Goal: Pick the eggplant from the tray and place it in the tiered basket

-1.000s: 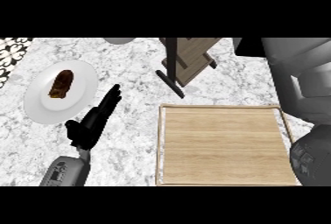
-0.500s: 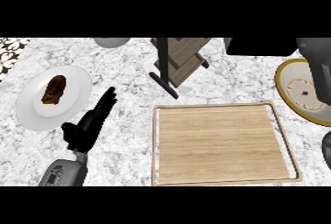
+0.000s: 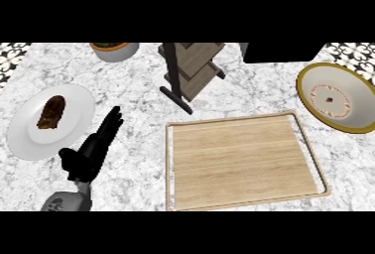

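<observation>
Resting over the marbled worktop at the lower left of the head view, the left robot hand lies with its fingers straight and close together, pointing up and to the right, the thumb sticking out to the left; it holds nothing. Its fingertips end just beside the right rim of a white plate, which carries a dark brown piece of food in its upper half. The grey forearm comes in from the lower edge below the hand. The right robot hand does not show.

A wooden tray with a pale raised rim fills the middle and lower right; its board is bare, and no eggplant can be seen on it or anywhere else. Above the tray's upper left corner stands the tiered basket, seen from above as brownish panels on a dark frame with a black foot reaching down toward the tray. A grey pot with something green inside sits at the top edge, left of the basket. At the right edge lies a round cream bowl with a gold rim, apart from the tray's upper right corner. A dark block sits at the top, right of the basket.
</observation>
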Action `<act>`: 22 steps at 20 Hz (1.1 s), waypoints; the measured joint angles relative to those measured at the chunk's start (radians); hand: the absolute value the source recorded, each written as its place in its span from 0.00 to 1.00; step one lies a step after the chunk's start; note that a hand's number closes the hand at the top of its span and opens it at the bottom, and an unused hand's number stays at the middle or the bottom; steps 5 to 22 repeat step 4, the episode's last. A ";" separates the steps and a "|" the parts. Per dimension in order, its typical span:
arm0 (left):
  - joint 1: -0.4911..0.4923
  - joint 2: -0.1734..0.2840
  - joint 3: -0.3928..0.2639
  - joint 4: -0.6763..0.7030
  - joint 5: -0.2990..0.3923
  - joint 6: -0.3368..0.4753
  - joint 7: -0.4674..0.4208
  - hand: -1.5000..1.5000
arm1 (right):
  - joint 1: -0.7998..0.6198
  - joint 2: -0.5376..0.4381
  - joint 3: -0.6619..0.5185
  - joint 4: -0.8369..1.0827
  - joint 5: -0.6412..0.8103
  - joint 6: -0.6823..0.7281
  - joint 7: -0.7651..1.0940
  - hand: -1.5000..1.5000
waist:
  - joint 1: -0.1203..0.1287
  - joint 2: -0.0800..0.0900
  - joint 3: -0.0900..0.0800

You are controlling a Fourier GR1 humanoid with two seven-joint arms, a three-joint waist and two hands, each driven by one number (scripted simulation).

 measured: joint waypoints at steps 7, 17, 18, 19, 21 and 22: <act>0.017 0.008 0.014 0.001 -0.001 0.008 -0.005 0.50 | 0.054 -0.015 -0.004 -0.149 -0.029 0.071 0.013 0.00 | -0.028 -0.010 0.001; 0.017 0.008 0.014 0.001 -0.001 0.008 -0.005 0.50 | 0.054 -0.015 -0.004 -0.149 -0.029 0.071 0.013 0.00 | -0.028 -0.010 0.001; 0.017 0.008 0.014 0.001 -0.001 0.008 -0.005 0.50 | 0.054 -0.015 -0.004 -0.149 -0.029 0.071 0.013 0.00 | -0.028 -0.010 0.001; 0.017 0.008 0.014 0.001 -0.001 0.008 -0.005 0.50 | 0.054 -0.015 -0.004 -0.149 -0.029 0.071 0.013 0.00 | -0.028 -0.010 0.001; 0.017 0.008 0.014 0.001 -0.001 0.008 -0.005 0.50 | 0.054 -0.015 -0.004 -0.149 -0.029 0.071 0.013 0.00 | -0.028 -0.010 0.001; 0.017 0.008 0.014 0.001 -0.001 0.008 -0.005 0.50 | 0.054 -0.015 -0.004 -0.149 -0.029 0.071 0.013 0.00 | -0.028 -0.010 0.001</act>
